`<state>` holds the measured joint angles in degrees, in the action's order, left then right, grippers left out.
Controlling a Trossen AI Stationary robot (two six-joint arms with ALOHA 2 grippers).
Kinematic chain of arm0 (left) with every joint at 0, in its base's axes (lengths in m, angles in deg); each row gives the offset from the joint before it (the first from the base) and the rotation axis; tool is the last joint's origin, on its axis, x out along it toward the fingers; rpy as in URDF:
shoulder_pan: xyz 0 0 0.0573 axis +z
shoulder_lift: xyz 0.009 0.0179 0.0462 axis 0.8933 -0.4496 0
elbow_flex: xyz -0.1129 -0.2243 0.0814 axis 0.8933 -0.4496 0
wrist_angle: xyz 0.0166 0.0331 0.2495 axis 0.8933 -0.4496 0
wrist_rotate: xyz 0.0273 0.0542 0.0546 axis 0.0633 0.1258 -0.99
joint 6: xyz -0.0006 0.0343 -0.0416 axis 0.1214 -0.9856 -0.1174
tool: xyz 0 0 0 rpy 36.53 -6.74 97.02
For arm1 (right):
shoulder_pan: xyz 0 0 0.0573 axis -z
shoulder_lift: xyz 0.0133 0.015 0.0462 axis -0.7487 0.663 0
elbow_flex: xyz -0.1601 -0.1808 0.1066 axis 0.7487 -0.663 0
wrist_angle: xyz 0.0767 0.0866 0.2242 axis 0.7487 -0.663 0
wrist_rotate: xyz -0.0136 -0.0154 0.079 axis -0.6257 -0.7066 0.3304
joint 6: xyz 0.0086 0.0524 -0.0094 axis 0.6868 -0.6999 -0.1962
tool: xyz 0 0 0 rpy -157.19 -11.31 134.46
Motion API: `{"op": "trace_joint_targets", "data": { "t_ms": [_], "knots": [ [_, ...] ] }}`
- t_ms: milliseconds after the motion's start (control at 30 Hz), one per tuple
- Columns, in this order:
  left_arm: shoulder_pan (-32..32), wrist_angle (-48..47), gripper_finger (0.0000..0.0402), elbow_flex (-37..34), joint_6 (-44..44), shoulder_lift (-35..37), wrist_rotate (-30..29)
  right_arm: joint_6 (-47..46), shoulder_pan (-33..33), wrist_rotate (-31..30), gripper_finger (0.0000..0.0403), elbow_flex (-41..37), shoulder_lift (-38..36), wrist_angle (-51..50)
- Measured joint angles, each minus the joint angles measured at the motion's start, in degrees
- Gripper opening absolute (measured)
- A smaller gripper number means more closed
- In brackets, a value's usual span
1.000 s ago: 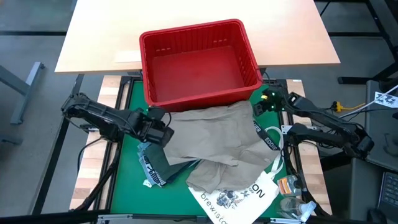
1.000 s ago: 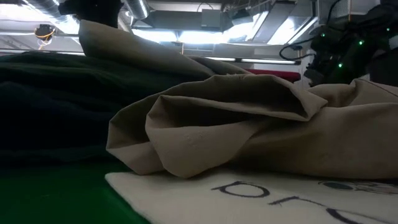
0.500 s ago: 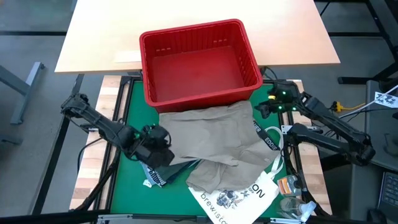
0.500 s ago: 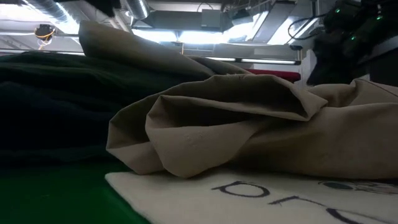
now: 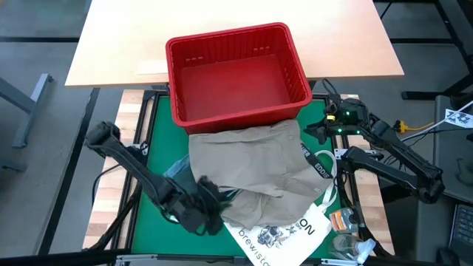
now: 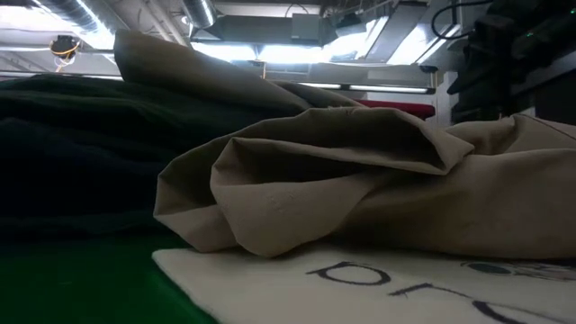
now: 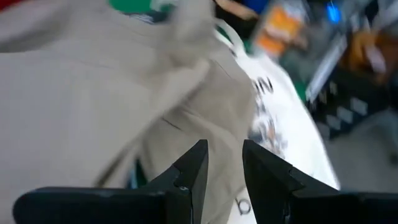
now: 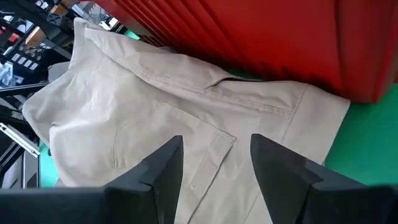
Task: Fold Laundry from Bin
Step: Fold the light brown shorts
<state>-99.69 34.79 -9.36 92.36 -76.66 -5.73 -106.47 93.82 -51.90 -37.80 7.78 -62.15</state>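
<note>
Below the red bin (image 5: 236,74), on the green mat (image 5: 151,144), my khaki garment (image 5: 251,166) lies rumpled, its top edge touching the bin's near wall. A dark green garment (image 5: 185,193) sits under the khaki's left edge. The bin holds nothing I can see.

My left tool (image 5: 209,213) hangs over the khaki's lower left corner, fingers (image 7: 194,168) parted with a narrow gap, gripping nothing. My right tool (image 5: 316,131) hovers just right of the bin's near right corner, above the khaki's right edge, fingers (image 8: 163,171) partly open and released.

A white tote bag (image 5: 284,233) pokes out beneath the khaki's lower edge; its print reads partly "brewist" and "ON". A dark strap (image 5: 318,164) beside the khaki shows white letters "EDDI". Small clutter (image 5: 347,229) lies right of the tote.
</note>
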Motion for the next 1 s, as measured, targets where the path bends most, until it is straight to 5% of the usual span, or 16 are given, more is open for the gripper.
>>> {"op": "trace_joint_targets", "data": {
  "t_ms": [233,567,733,1000],
  "knots": [
    [0.1,10.6,0.0095,0.0,-18.8,-10.0,7.3,-0.1,0.0,0.4,0.0189,0.0,0.0,0.0],
    [1.5,21.9,0.0123,0.0,-28.1,-16.6,8.9,-0.1,0.0,0.5,0.0189,0.0,0.0,0.0],
    [3.4,21.7,0.0137,0.0,-28.2,-16.7,16.4,-1.3,0.0,0.5,0.0189,0.0,0.0,0.0],
    [2.8,19.0,0.0138,0.0,-38.7,-16.8,16.9,-1.2,0.0,0.5,0.0189,0.0,0.0,0.0]
  ]
}}
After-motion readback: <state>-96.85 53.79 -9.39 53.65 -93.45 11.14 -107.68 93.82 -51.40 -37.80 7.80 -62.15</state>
